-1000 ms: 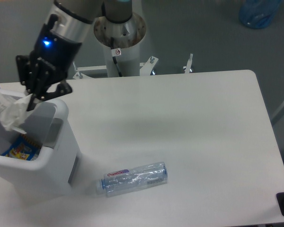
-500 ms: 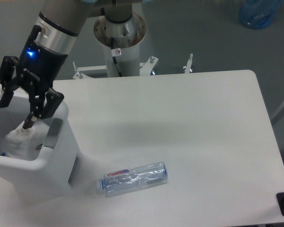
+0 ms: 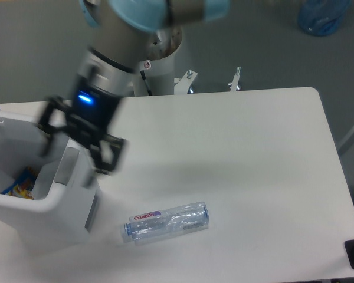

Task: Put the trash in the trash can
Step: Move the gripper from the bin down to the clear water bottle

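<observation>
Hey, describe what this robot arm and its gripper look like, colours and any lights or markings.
The arm is silver-grey metal tubing with light blue joint caps. At its end sits a black two-finger gripper, its body black with a small glowing blue light. The jaws are black linkage-style fingers, motion-blurred here. The arm rises from a white round base column that carries a small red-and-white sticker.
</observation>
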